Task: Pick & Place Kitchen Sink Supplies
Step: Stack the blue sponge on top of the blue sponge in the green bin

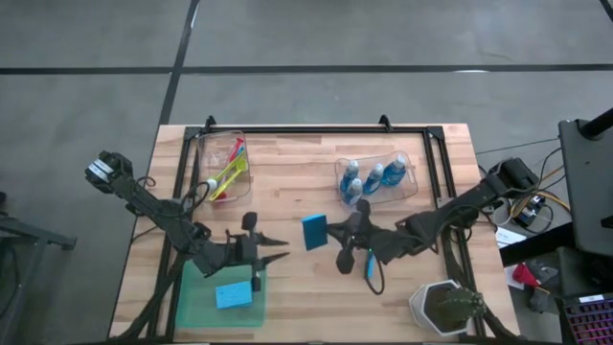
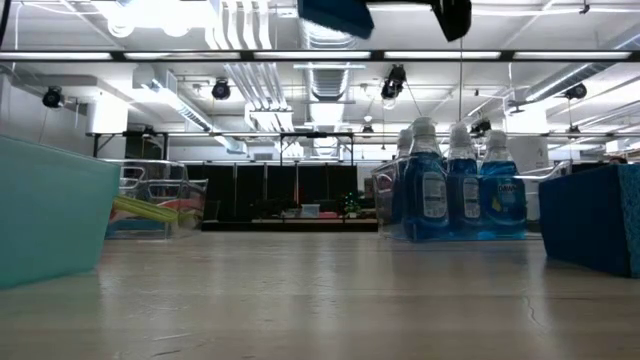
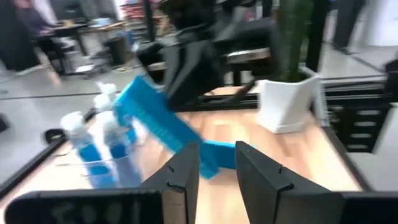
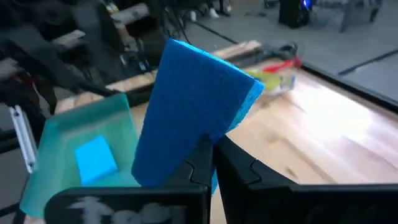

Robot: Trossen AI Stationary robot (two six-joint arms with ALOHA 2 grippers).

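Your right end effector [image 4: 208, 163] is clamped on a blue sponge [image 4: 196, 112] mid-worktop, held on edge; the green tray [image 1: 196, 302] lies toward the left arm. Left end effector [image 1: 278, 251] hovers half-open, empty, w/ tray right beside it.

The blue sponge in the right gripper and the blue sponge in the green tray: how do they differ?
The held sponge is pinched on edge by the right gripper, above the table; the tray sponge lies flat and free inside the green tray. The held sponge is darker blue, the tray sponge lighter. Both are flat rectangles.
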